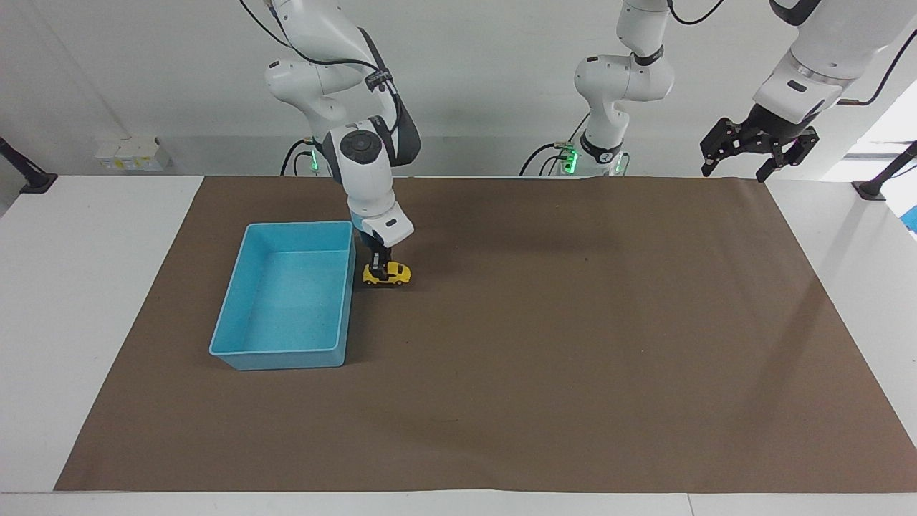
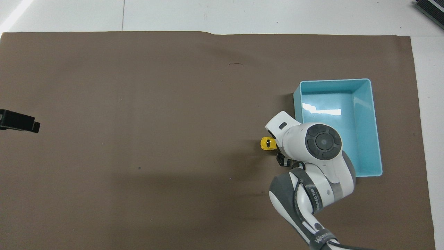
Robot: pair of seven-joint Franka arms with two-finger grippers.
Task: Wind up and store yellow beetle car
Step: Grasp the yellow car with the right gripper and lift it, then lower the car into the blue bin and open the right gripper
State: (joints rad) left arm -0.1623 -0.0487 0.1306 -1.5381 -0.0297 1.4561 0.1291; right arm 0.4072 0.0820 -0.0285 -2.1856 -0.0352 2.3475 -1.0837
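Note:
The yellow beetle car (image 1: 389,274) is held just above the brown mat beside the blue bin (image 1: 276,358), on the side toward the left arm. My right gripper (image 1: 377,262) comes straight down on the car's end nearest the bin and is shut on it. In the overhead view the car (image 2: 266,143) shows only partly from under the right arm's wrist, next to the bin (image 2: 378,139), and the fingers are hidden. My left gripper (image 1: 758,145) is open and empty, waiting high over the middle of the mat's edge at its own end; its tip (image 2: 19,121) shows in the overhead view.
The brown mat (image 1: 573,344) covers most of the white table. The bin holds nothing. A small white box (image 1: 132,153) sits at the table's edge near the robots, at the right arm's end.

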